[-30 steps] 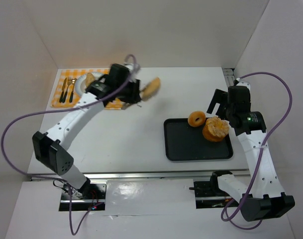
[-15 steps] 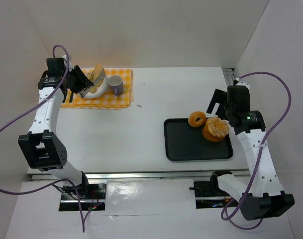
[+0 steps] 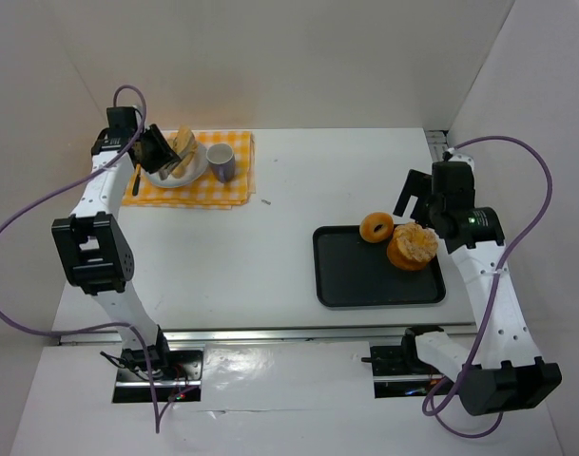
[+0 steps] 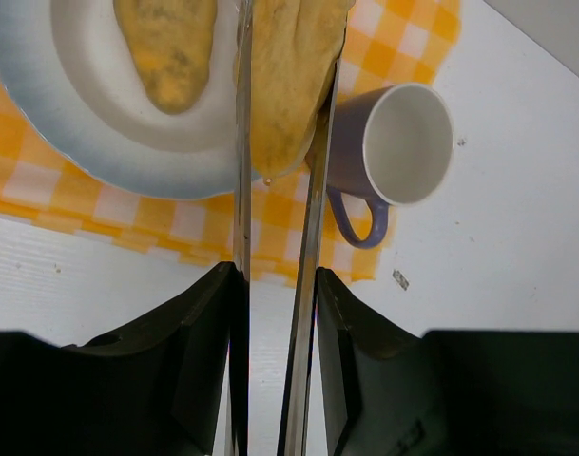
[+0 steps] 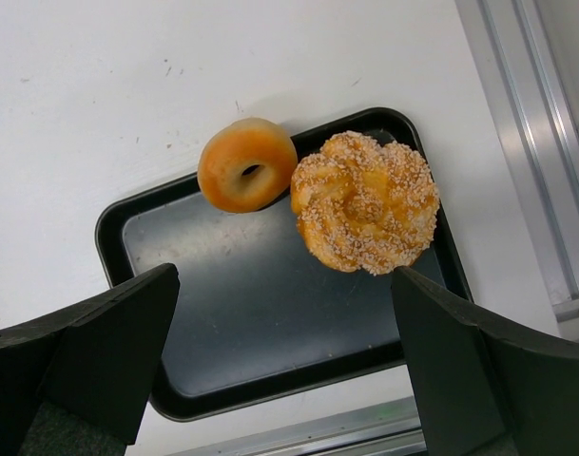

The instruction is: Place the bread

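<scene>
A pair of metal tongs (image 4: 313,190) sits between the black fingers of my left gripper (image 4: 275,275), which is shut on it. The blades pinch a long yellow piece of bread (image 4: 284,85), held on edge over the right rim of a white plate (image 4: 80,142). Another piece of bread (image 4: 165,47) lies flat on that plate. From above, my left gripper (image 3: 156,150) is at the far left over the plate (image 3: 189,174), with the held bread (image 3: 184,142) sticking up. My right gripper (image 5: 284,332) hangs open above the black tray (image 5: 270,304).
A purple mug (image 4: 403,142) stands just right of the plate on the yellow checked cloth (image 4: 42,185). The tray (image 3: 365,280) holds a ring doughnut (image 3: 376,227) and a sesame bun (image 3: 412,246) at its far edge. White walls close in the table.
My left arm swung from the table's middle to the far left, carrying the bread over the plate. The right arm has barely moved.
</scene>
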Tool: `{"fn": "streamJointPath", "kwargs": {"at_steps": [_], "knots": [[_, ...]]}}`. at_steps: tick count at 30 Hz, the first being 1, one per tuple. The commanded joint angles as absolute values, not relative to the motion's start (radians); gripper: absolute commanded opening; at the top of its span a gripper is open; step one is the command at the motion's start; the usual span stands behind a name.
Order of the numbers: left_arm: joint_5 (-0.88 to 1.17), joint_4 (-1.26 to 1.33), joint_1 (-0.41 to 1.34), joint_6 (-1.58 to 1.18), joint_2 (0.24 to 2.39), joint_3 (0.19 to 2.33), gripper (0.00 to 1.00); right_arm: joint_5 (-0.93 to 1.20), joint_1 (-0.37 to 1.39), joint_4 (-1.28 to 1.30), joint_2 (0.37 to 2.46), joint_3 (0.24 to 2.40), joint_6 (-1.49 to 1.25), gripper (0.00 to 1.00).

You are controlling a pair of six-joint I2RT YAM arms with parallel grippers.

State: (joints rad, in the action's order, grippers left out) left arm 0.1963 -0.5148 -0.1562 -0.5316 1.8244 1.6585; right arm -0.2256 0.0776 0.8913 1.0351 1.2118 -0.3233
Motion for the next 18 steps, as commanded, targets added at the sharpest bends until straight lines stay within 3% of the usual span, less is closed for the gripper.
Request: {"fn": "streamJointPath", "kwargs": {"at_steps": [1,7,12,18], "knots": [[0.176,-0.440,-0.172,-0.538,1.870,1.723,0.39,-0.241,0.075,0.877,1.049,1.253,-0.316,1.00],[0.158,-0.451,-0.172,-0.551,1.893,1.713,0.51,-0.250,0.075,0.877,1.058,1.262,-0.307,1.00],[0.140,-0.485,-0.172,-0.551,1.902,1.726,0.71,-0.250,0.075,0.867,1.058,1.253,-0.307,1.00],[0.140,-0.506,-0.172,-0.540,1.850,1.736,0.72,-0.241,0.075,0.867,1.058,1.253,-0.298,1.00]]}}
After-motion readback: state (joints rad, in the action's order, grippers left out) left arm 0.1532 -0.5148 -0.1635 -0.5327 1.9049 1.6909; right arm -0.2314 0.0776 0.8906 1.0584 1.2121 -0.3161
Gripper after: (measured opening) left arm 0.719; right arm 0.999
